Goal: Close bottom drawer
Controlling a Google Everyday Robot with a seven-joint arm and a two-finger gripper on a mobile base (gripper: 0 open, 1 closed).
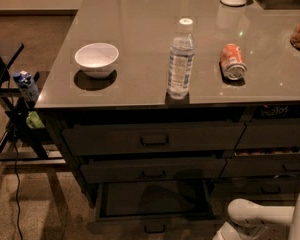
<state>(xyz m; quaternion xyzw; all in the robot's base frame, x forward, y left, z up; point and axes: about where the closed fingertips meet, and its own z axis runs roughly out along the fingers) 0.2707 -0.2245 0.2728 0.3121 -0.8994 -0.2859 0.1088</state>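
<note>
The bottom drawer (155, 227), a wide, shallow dark grey-brown one with a small dark pull at its front centre, stands pulled well out at the foot of the left-hand stack, and its inside looks bare. The two matching drawers above it sit nearly flush.

My main worry is an off-centre push. The arm is low and to the right of the pull, so pressing the front panel near its right end could skew the drawer on its runners and jam it partway. A wide swing could also clip the narrower drawers of the right-hand stack (282, 166). A hard shove might shake the glossy grey desk (140, 14) and tip the upright clear plastic water bottle (180, 59).

The white arm (262, 214) reaches in level from the right edge to a rounded joint, then bends down. What I take for the gripper (229, 233) sits at the bottom edge, just right of the drawer front and mostly cut off. I cannot tell how its jaws stand, nor whether it touches the drawer.
</note>
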